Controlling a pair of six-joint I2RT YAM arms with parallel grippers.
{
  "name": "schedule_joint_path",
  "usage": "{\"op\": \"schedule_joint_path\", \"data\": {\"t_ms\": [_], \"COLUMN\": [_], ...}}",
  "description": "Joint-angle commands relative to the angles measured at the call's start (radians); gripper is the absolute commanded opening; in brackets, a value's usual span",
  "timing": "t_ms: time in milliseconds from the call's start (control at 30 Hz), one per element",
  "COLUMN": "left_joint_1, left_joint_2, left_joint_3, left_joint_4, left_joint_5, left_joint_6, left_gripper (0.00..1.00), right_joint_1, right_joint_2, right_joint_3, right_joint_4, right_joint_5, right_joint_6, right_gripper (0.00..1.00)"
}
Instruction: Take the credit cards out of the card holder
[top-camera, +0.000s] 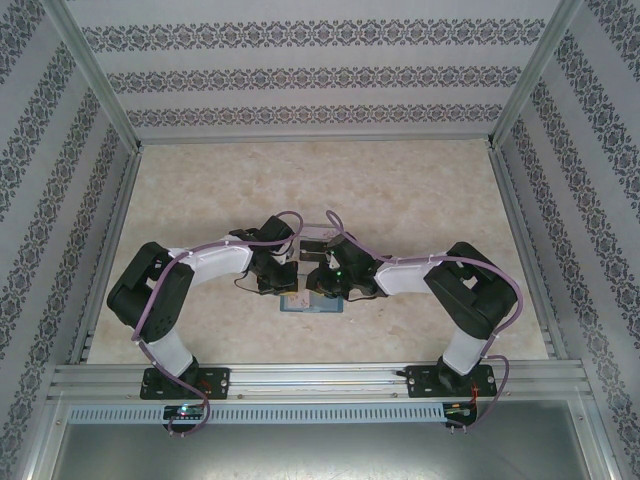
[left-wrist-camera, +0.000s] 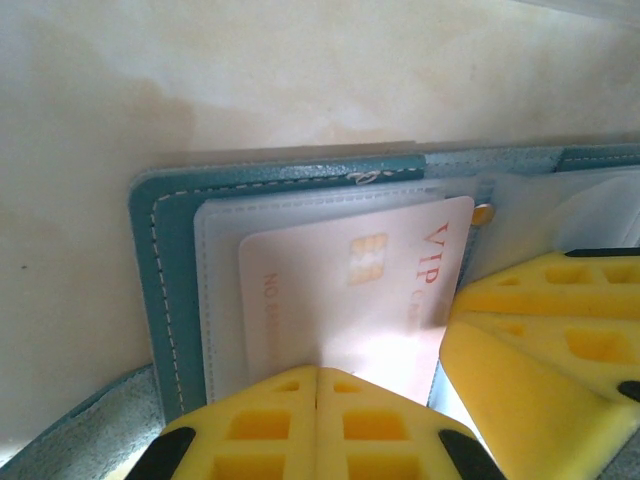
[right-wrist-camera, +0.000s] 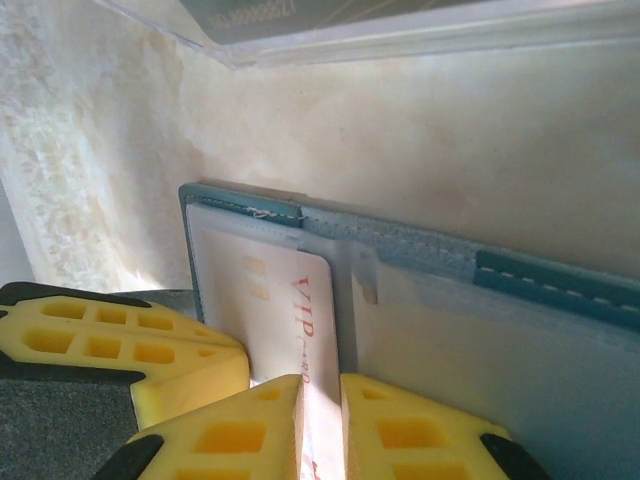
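Observation:
The teal-blue card holder (top-camera: 312, 306) lies open on the table between both arms, with its stitched edge (left-wrist-camera: 160, 260) and its spine (right-wrist-camera: 530, 285) in the wrist views. A pale pink credit card (left-wrist-camera: 340, 290) marked "VIP" sticks partly out of a clear sleeve. My right gripper (right-wrist-camera: 321, 385) is partly open over this card (right-wrist-camera: 270, 310). My left gripper (left-wrist-camera: 318, 372) is shut, with its tips at the card. Both the left gripper (top-camera: 285, 292) and the right gripper (top-camera: 322, 292) hang over the holder. Any other cards in the holder are hidden.
A clear plastic square tray (right-wrist-camera: 400, 40) stands just beyond the holder, with a dark card (right-wrist-camera: 270, 15) inside it. It sits at the table's middle (top-camera: 318, 228). Patterned walls enclose the marbled tabletop (top-camera: 420, 200) on three sides.

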Motion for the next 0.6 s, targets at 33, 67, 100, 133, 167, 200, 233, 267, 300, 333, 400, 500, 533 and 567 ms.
{"op": "schedule_joint_path", "data": {"t_ms": [33, 67, 100, 133, 167, 200, 233, 267, 300, 333, 400, 500, 533, 567], "left_joint_1": [-0.012, -0.012, -0.012, -0.012, -0.012, -0.012, -0.012, -0.012, -0.012, -0.012, -0.012, -0.012, -0.012, -0.012], "left_joint_2": [-0.038, -0.05, -0.063, -0.071, -0.078, -0.078, -0.076, -0.07, -0.065, -0.056, -0.038, -0.009, -0.001, 0.005], "left_joint_3": [0.013, 0.018, 0.026, 0.034, 0.041, 0.046, 0.053, 0.058, 0.06, 0.06, 0.056, 0.054, 0.053, 0.051], "left_joint_4": [-0.065, -0.075, -0.089, -0.102, -0.115, -0.125, -0.14, -0.152, -0.16, -0.161, -0.151, -0.139, -0.141, -0.14], "left_joint_5": [-0.057, -0.067, -0.079, -0.093, -0.102, -0.111, -0.125, -0.14, -0.149, -0.152, -0.141, -0.129, -0.134, -0.141], "left_joint_6": [0.004, 0.007, 0.009, 0.012, 0.017, 0.021, 0.028, 0.035, 0.039, 0.043, 0.044, 0.045, 0.045, 0.046], "left_gripper": [0.0, 0.0, 0.0, 0.0, 0.0, 0.0, 0.0, 0.0, 0.0, 0.0, 0.0, 0.0, 0.0, 0.0], "right_joint_1": [0.0, 0.001, 0.001, 0.0, 0.0, -0.001, 0.0, 0.0, 0.0, 0.0, 0.0, 0.0, 0.001, 0.002], "right_joint_2": [-0.005, -0.003, -0.002, -0.004, -0.006, -0.006, -0.007, -0.009, -0.009, -0.009, -0.007, -0.011, -0.013, -0.012], "right_joint_3": [-0.013, -0.014, -0.014, -0.014, -0.013, -0.011, -0.009, -0.007, -0.007, -0.005, -0.004, -0.002, -0.001, 0.002], "right_joint_4": [0.034, 0.026, 0.02, 0.01, -0.003, -0.015, -0.027, -0.038, -0.044, -0.047, -0.054, -0.068, -0.077, -0.085], "right_joint_5": [-0.035, -0.032, -0.029, -0.023, -0.018, -0.013, -0.008, -0.003, -0.002, -0.002, -0.003, 0.004, 0.007, 0.009], "right_joint_6": [0.007, 0.005, 0.002, -0.003, -0.008, -0.011, -0.018, -0.022, -0.025, -0.029, -0.03, -0.034, -0.037, -0.042], "right_gripper": [0.19, 0.19, 0.19, 0.2, 0.2, 0.2, 0.2, 0.2, 0.2, 0.2, 0.21, 0.22, 0.22, 0.23]}}
